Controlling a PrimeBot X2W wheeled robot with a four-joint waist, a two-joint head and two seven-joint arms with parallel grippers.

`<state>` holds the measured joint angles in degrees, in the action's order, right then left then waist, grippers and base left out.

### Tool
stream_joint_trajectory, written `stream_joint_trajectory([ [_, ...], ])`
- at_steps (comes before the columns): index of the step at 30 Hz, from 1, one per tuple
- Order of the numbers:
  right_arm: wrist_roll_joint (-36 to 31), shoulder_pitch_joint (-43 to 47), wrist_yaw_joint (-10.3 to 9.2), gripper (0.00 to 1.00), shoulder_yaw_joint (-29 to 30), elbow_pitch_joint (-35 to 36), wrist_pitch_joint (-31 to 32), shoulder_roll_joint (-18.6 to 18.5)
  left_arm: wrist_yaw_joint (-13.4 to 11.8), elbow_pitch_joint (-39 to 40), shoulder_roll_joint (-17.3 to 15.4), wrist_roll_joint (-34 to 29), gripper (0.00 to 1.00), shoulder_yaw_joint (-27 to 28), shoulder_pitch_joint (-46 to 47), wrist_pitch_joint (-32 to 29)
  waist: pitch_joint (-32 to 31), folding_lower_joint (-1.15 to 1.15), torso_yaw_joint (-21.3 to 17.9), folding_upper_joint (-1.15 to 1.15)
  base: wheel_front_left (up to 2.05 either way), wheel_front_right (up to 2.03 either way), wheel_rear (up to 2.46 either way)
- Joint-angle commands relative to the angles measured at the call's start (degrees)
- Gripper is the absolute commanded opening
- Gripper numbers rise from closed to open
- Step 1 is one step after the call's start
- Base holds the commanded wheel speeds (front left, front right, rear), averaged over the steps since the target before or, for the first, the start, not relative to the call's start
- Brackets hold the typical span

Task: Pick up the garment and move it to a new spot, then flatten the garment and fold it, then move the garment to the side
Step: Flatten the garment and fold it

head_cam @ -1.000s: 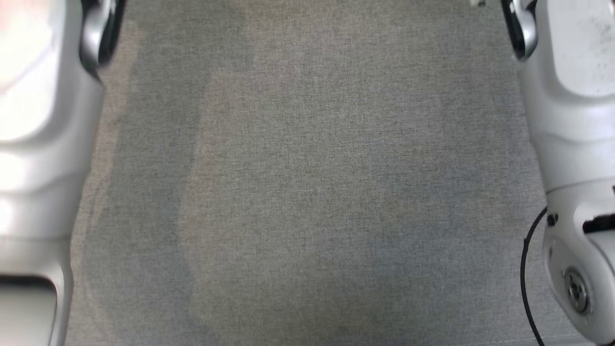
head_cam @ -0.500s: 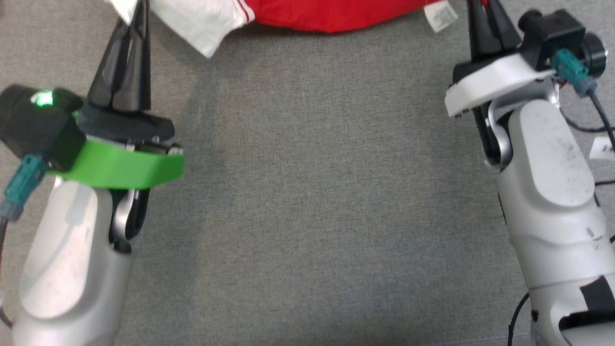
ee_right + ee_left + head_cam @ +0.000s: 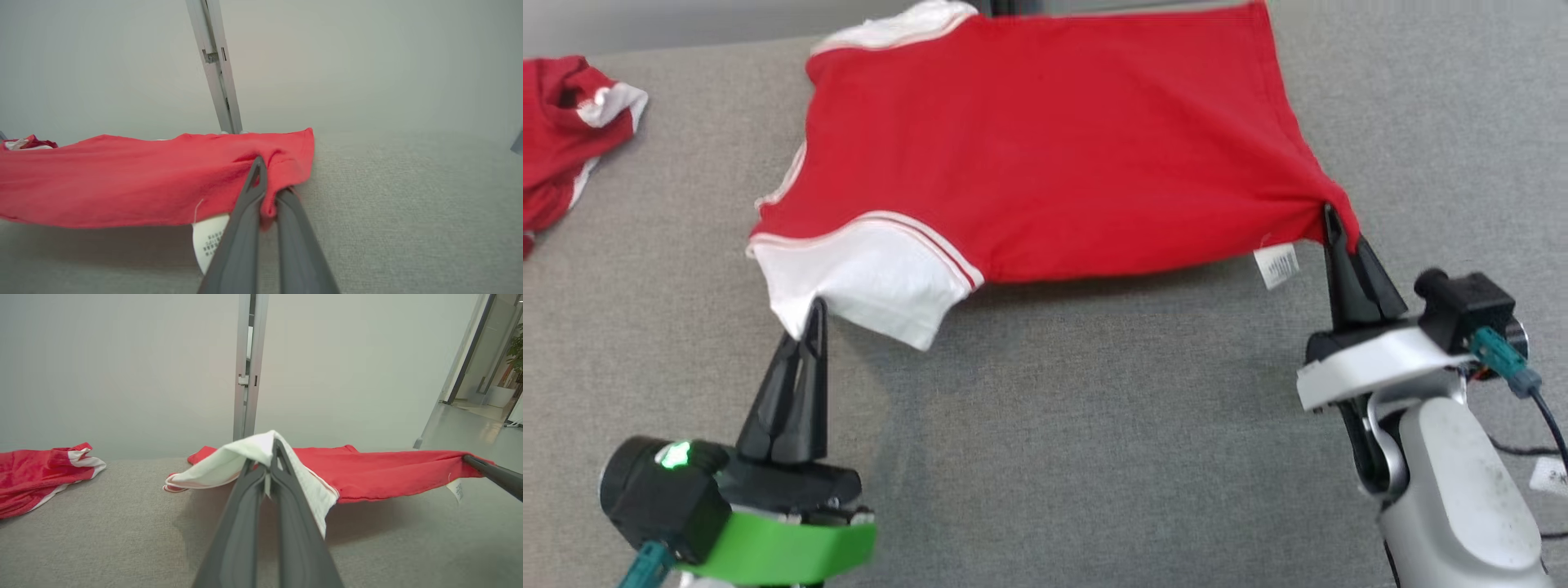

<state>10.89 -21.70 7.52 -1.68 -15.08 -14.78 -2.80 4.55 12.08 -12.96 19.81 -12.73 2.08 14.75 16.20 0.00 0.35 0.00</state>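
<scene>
Head view: red garment (image 3: 1045, 147) (ends pinched)

Everything's sitting on a grey woven-fabric surface (image 3: 1094, 449) that looks like upholstery cloth. The red shirt (image 3: 1045, 139) is spread over the back part of it, near edge lifted off. Well off to the left lies a crumpled red-and-white garment (image 3: 560, 143).

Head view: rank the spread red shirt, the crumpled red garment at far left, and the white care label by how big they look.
1. spread red shirt
2. crumpled red garment, partly cut off by the picture's edge
3. care label
</scene>
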Motion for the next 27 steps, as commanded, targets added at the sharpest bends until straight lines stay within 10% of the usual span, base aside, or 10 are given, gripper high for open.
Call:
stream_joint_trajectory([
  [1,0.8,3.1,-0.06,0.00,0.6,1.7,0.5,-0.2,-0.6,1.5,0.1,-0.7,0.00,-0.4,-2.6,-0.4,-6.0,0.00,0.8,0.00,0.00,0.00,0.00],
  [12,2.0,19.9,-0.06,0.00,2.7,13.6,8.5,-0.2,-3.9,8.6,-0.8,-0.4,0.00,-2.9,-14.7,-6.1,-9.5,0.00,0.7,0.00,0.00,0.00,0.00],
  [27,1.7,14.3,-0.06,0.00,1.4,2.6,12.7,-0.2,-0.3,-6.3,-0.7,2.1,0.00,-3.4,-6.0,-4.0,-6.8,0.00,-0.1,0.00,0.00,0.00,0.00],
])
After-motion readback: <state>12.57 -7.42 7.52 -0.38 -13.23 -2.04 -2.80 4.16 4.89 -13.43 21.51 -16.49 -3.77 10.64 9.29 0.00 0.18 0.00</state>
